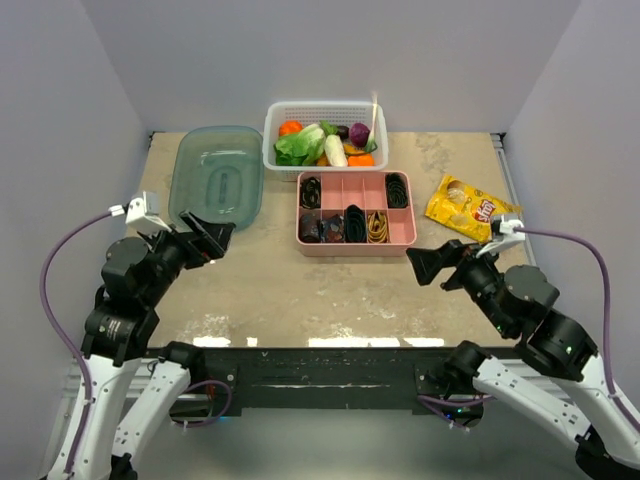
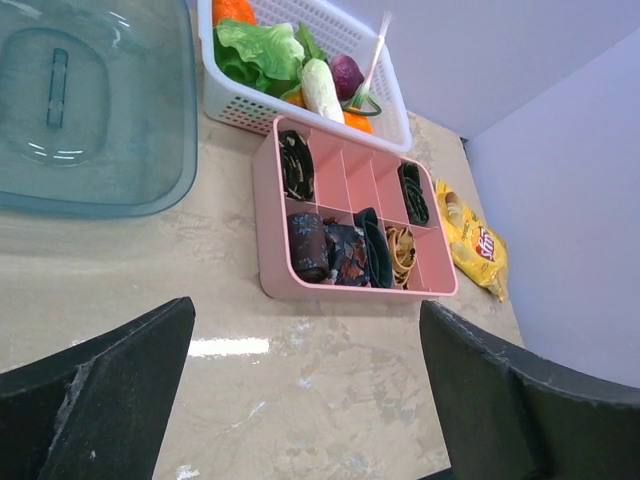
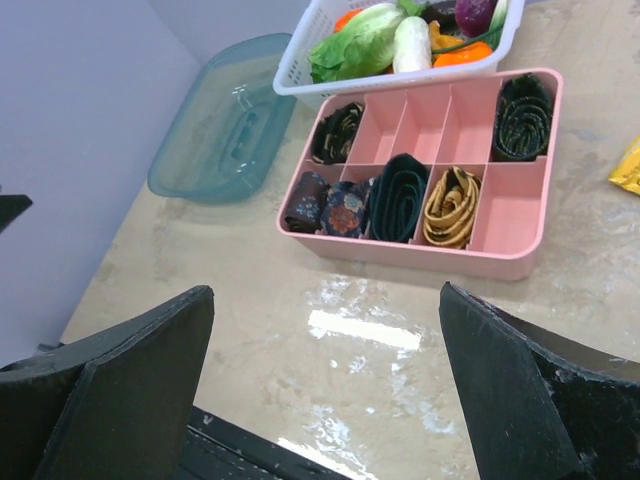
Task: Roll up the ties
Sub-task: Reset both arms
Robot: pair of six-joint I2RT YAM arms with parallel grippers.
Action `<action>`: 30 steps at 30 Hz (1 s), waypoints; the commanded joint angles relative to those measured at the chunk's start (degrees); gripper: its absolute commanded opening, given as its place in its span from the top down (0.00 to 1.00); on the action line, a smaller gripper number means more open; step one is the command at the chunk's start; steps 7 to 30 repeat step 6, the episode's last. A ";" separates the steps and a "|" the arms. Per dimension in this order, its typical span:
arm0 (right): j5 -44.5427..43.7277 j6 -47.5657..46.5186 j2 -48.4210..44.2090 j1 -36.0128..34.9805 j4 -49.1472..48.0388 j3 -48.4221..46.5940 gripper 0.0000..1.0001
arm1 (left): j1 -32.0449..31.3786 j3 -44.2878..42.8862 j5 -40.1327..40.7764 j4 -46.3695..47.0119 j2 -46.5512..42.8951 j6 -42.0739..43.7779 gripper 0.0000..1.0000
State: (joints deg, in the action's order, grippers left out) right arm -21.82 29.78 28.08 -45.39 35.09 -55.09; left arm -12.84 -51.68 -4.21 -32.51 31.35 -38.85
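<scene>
A pink divided box (image 1: pixel 355 248) stands mid-table with several rolled ties in its compartments. In the right wrist view its front row holds a dark brown-maroon roll (image 3: pixel 305 200), a floral roll (image 3: pixel 345 208), a dark coil (image 3: pixel 400 197) and a gold coil (image 3: pixel 450 207). The back row holds a black coil (image 3: pixel 523 115) and a patterned coil (image 3: pixel 337 132). No unrolled tie shows on the table. My left gripper (image 1: pixel 215 237) is open and empty, left of the box. My right gripper (image 1: pixel 430 265) is open and empty, near the box's front right corner.
A white basket (image 1: pixel 322 105) of vegetables stands behind the box. A teal plastic lid (image 1: pixel 218 175) lies at back left. A yellow chips bag (image 1: pixel 462 207) lies right of the box. Walls close in on the left, the right and the back.
</scene>
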 commanded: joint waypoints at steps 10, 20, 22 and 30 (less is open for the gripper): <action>-9.11 -5.57 -10.49 -0.05 -8.24 15.09 0.01 | -0.08 1.67 6.39 3.42 0.63 0.18 0.00; -9.11 -5.57 -10.49 -0.05 -8.24 15.09 0.01 | -0.08 1.67 6.39 3.42 0.63 0.18 0.00; -9.11 -5.57 -10.49 -0.05 -8.24 15.09 0.01 | -0.08 1.67 6.39 3.42 0.63 0.18 0.00; -9.11 -5.57 -10.49 -0.05 -8.24 15.09 0.01 | -0.08 1.67 6.39 3.42 0.63 0.18 0.00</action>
